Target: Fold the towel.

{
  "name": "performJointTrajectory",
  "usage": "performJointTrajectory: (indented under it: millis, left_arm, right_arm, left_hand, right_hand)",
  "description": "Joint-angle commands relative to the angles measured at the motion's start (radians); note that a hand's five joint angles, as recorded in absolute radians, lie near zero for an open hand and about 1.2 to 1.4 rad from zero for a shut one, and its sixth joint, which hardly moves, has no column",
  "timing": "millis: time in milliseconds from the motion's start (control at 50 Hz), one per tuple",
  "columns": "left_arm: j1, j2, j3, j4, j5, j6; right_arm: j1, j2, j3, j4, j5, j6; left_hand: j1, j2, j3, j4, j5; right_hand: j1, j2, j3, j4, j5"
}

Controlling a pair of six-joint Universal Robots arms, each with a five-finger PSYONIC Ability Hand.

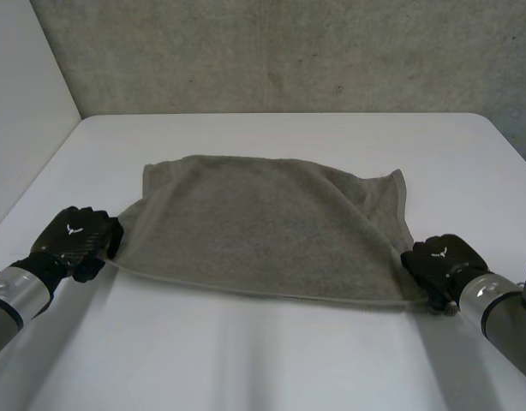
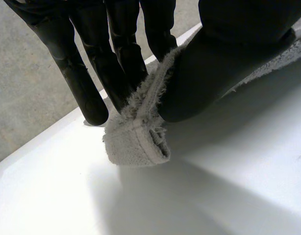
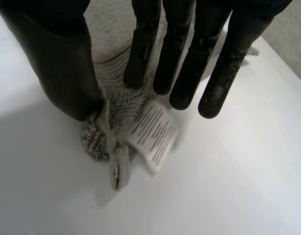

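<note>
The grey terry towel [image 1: 263,227] lies spread across the middle of the white tabletop [image 1: 271,368]; its far edge rests flat toward the wall, its right part is rucked into soft ridges, and its near edge looks lifted a little, a shadow under it, stretched between the two near corners. The left robot hand [image 1: 77,235] grips the near left corner; in the left wrist view the hemmed corner [image 2: 136,142] is pinched between the thumb [image 2: 214,73] and the straight fingers [image 2: 126,83], a small doubled tab of cloth poking out beyond them. The right robot hand [image 1: 439,259] grips the near right corner; in its own wrist view the cloth runs up between thumb [image 3: 62,73] and fingers [image 3: 143,54], and a white printed care label [image 3: 154,134] hangs just beside the bunched corner [image 3: 96,139].

The step in hand, as I judge it, is carrying the near edge over onto the far edge for the first fold. To do it well, raise both corners together and level, so the edge is taut and does not sag in the middle; move both arms forward at an even pace; set the near corners on the far corners, hem over hem; lower fully before letting go. The right pinch looks bunched, so it may slip; the rucked right side may want smoothing afterwards.
</note>
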Motion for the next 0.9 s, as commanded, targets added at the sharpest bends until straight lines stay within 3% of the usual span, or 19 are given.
performJointTrajectory:
  millis: [20, 60, 100, 120, 180, 300, 360, 400, 420, 460, 540, 580, 660, 760, 820, 900]
  left_arm:
    - [0.001, 0.001, 0.001, 0.001, 0.001, -0.028]
    - [0.0, 0.001, 0.001, 0.001, -0.001, -0.028]
    - [0.0, 0.003, 0.001, 0.001, -0.002, -0.028]
    - [0.0, 0.004, 0.001, 0.0, -0.005, -0.028]
    - [0.004, 0.016, 0.001, -0.016, -0.009, -0.028]
    - [0.021, 0.133, 0.006, -0.092, -0.009, -0.053]
    - [0.044, 0.239, 0.033, -0.177, -0.007, -0.14]
    - [0.041, 0.346, 0.096, -0.251, -0.007, -0.277]
    - [0.041, 0.346, 0.096, -0.252, -0.007, -0.278]
    - [0.038, 0.444, 0.176, -0.302, -0.009, -0.419]
    - [0.034, 0.51, 0.254, -0.332, -0.016, -0.531]
    - [0.023, 0.526, 0.318, -0.348, -0.077, -0.58]
    - [0.004, 0.498, 0.354, -0.361, -0.147, -0.577]
    - [-0.066, 0.3, 0.411, -0.367, -0.228, -0.544]
    - [-0.15, 0.059, 0.498, -0.413, -0.338, -0.403]
    - [-0.216, -0.079, 0.569, -0.437, -0.438, -0.266]
  right_arm:
    - [-0.012, -0.005, 0.054, -0.012, -0.005, 0.007]
    - [-0.013, -0.007, 0.064, -0.021, -0.004, 0.007]
    - [-0.022, -0.013, 0.074, -0.05, -0.001, 0.007]
    - [-0.034, -0.019, 0.074, -0.063, 0.001, 0.007]
    - [-0.051, -0.031, 0.074, -0.069, -0.002, 0.007]
    - [-0.097, -0.241, 0.041, -0.047, -0.001, 0.007]
    - [-0.1, -0.431, -0.059, 0.026, -0.033, 0.048]
    - [-0.1, -0.471, -0.113, 0.067, -0.051, 0.071]
    - [-0.1, -0.471, -0.113, 0.068, -0.051, 0.072]
    - [-0.096, -0.513, -0.274, 0.191, -0.073, 0.104]
    - [-0.093, -0.51, -0.42, 0.331, -0.084, 0.101]
    - [-0.097, -0.447, -0.544, 0.466, -0.085, 0.084]
    - [-0.091, -0.323, -0.637, 0.571, -0.085, 0.046]
    - [-0.067, -0.11, -0.747, 0.657, -0.05, -0.065]
    - [-0.036, -0.003, -0.784, 0.658, 0.0, -0.097]
    - [0.013, 0.093, -0.836, 0.655, 0.065, -0.108]
  left_hand:
    - [0.213, 0.18, 0.18, 0.178, 0.198]
    - [0.213, 0.18, 0.18, 0.178, 0.198]
    - [0.213, 0.18, 0.18, 0.178, 0.198]
    - [0.213, 0.18, 0.18, 0.178, 0.198]
    - [0.213, 0.18, 0.18, 0.178, 0.198]
    - [0.213, 0.18, 0.18, 0.178, 0.198]
    - [0.213, 0.18, 0.18, 0.178, 0.198]
    - [0.213, 0.18, 0.18, 0.178, 0.198]
    - [0.213, 0.18, 0.18, 0.178, 0.198]
    - [0.213, 0.18, 0.18, 0.178, 0.198]
    - [0.213, 0.18, 0.18, 0.178, 0.198]
    - [0.213, 0.18, 0.18, 0.178, 0.198]
    - [0.213, 0.18, 0.18, 0.178, 0.198]
    - [0.213, 0.18, 0.18, 0.178, 0.198]
    - [0.213, 0.18, 0.18, 0.178, 0.198]
    - [0.213, 0.18, 0.18, 0.178, 0.198]
  right_hand:
    - [0.014, -0.01, -0.004, -0.003, 0.02]
    - [0.073, 0.049, 0.055, 0.055, 0.079]
    - [0.494, 0.469, 0.476, 0.476, 0.499]
    - [0.568, 0.543, 0.55, 0.55, 0.573]
    - [0.568, 0.544, 0.55, 0.551, 0.574]
    - [0.568, 0.544, 0.55, 0.551, 0.574]
    - [0.568, 0.544, 0.55, 0.551, 0.574]
    - [0.568, 0.544, 0.55, 0.551, 0.574]
    - [0.568, 0.544, 0.55, 0.551, 0.574]
    - [0.568, 0.544, 0.55, 0.551, 0.574]
    - [0.568, 0.544, 0.55, 0.551, 0.574]
    - [0.568, 0.544, 0.55, 0.551, 0.574]
    - [0.568, 0.544, 0.55, 0.551, 0.574]
    - [0.568, 0.544, 0.55, 0.551, 0.574]
    - [0.568, 0.544, 0.55, 0.551, 0.574]
    - [0.568, 0.544, 0.55, 0.551, 0.574]
